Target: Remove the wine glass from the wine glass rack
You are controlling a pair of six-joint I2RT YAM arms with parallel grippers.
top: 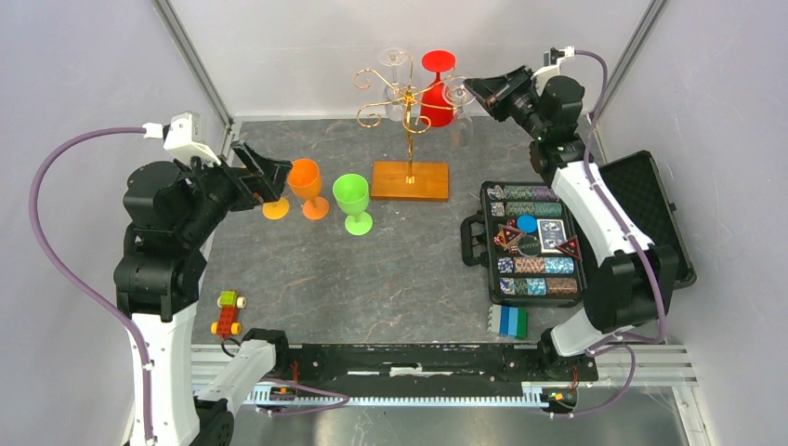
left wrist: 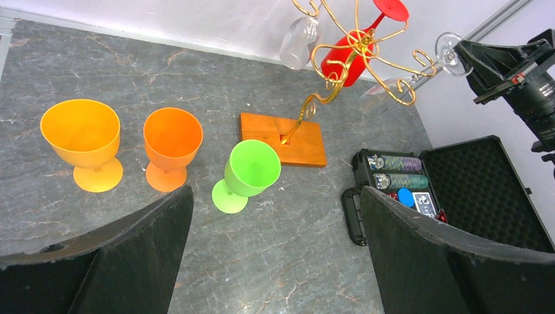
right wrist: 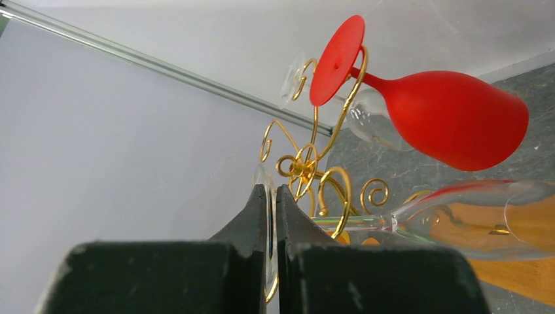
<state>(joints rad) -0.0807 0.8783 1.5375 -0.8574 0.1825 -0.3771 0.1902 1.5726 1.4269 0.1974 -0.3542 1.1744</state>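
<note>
- Toy car (top: 228,313) sits on the table (top: 390,279) near the left arm's base, well apart from everything else.
- Left gripper (top: 274,178): fingers spread wide with nothing between them. It hangs above the goblet row and touches none of them.
- Yellow goblet (left wrist: 82,134), orange goblet (left wrist: 172,137) and green goblet (left wrist: 252,167) stand in a row on the table, all mouth up. The yellow and orange ones are just beside each other. The green one is nearest the rack's base.
- Wine glass rack (top: 409,107) stands upright at mid-back of the table, with its wooden base (top: 410,180) flat on the surface.
- A red wine glass (right wrist: 451,118) and a second clear glass (top: 395,65) hang bowl-down from the scroll arms.
- The clear wine glass (right wrist: 471,219) is on the rack's right side. Its stem runs through a gold scroll, its foot points at the right gripper and its bowl is tilted away.
- Right gripper (right wrist: 272,196): fingers pressed almost together, pinching the thin foot of that clear wine glass at top-of-rack height.
- Open chip case (top: 530,242) lies on the table right of the rack, under the right arm.
- Blue and green blocks (top: 511,321) sit just in front of the case.
</note>
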